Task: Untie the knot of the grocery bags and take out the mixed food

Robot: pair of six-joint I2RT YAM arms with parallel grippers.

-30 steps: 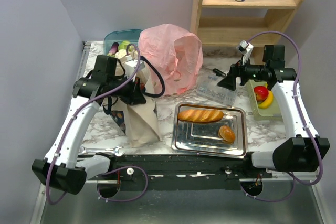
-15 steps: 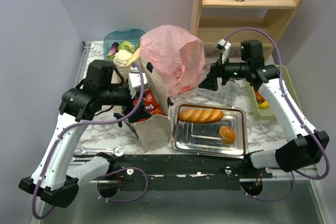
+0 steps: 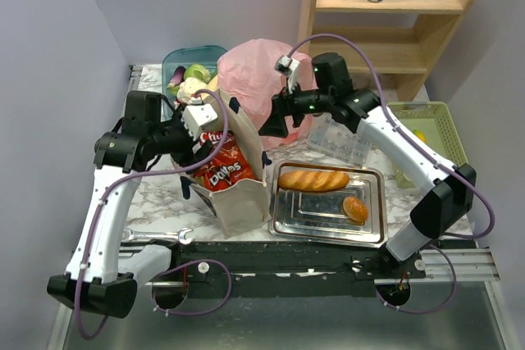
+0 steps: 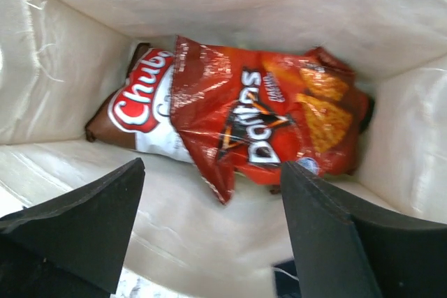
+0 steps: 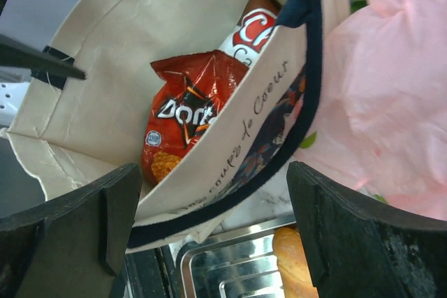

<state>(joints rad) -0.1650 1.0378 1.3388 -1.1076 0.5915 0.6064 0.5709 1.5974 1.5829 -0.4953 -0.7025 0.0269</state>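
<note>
The beige canvas tote stands with its mouth open, a red Doritos bag lying inside over a red-and-white Chubby chip bag. Just behind it sits the crinkly pink plastic bag, puffed up. A cauliflower and an eggplant lie at the back left.

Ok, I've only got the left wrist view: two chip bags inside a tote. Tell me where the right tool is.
Observer: The right tool hangs open by the tote's right rim, in front of a pink plastic bag.
Operator: Say what lies right of the tote.
Observer: A metal tray holding a baguette and a bun.
Operator: Now give me what's behind the tote.
Observer: A blue tub with vegetables in it, at the table's far left corner.
</note>
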